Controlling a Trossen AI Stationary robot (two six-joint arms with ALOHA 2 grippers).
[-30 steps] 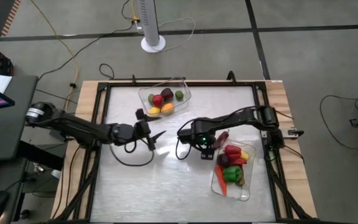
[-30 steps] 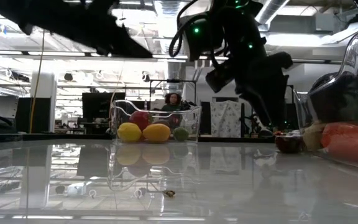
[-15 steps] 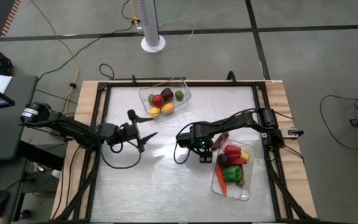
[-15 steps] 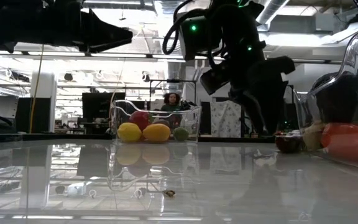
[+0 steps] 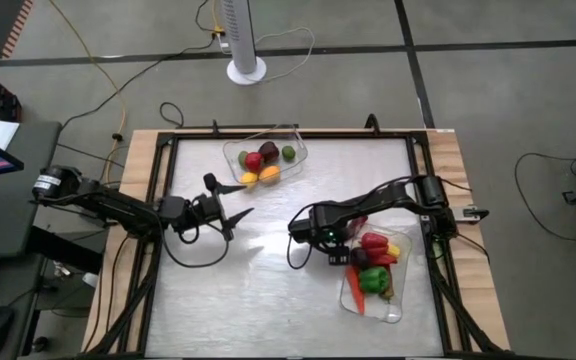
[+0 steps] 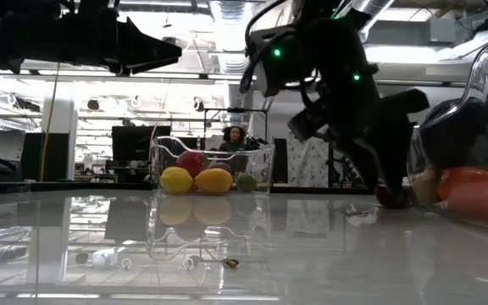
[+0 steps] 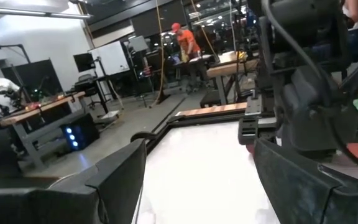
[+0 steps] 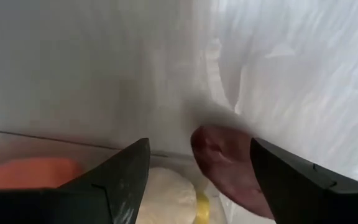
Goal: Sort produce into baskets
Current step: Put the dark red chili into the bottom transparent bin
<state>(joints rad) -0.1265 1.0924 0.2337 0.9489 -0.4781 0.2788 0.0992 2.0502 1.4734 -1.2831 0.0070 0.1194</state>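
Observation:
Two clear baskets hold produce: the far one (image 5: 266, 158) has red, yellow, orange and green pieces, and the near right one (image 5: 376, 272) has peppers and a carrot. A dark red piece (image 8: 225, 160) lies on the table against the near right basket's wall and also shows in the low view (image 6: 393, 196). My right gripper (image 8: 197, 177) is open just over the piece, one finger on each side; I cannot tell whether they touch it. In the high view it (image 5: 340, 254) hides part of the piece. My left gripper (image 5: 232, 215) is open and empty at the table's left middle.
The near right basket's wall (image 8: 55, 155) stands right behind the dark red piece, with an orange carrot and a pale piece behind it. The table's middle and near left are bare white surface (image 5: 238, 300). A raised black frame (image 5: 158, 240) runs around the table.
My right gripper has gone down and toward the near right basket, and now stands over the dark red piece. My left gripper has drawn back toward the table's left edge, still open. No produce has moved.

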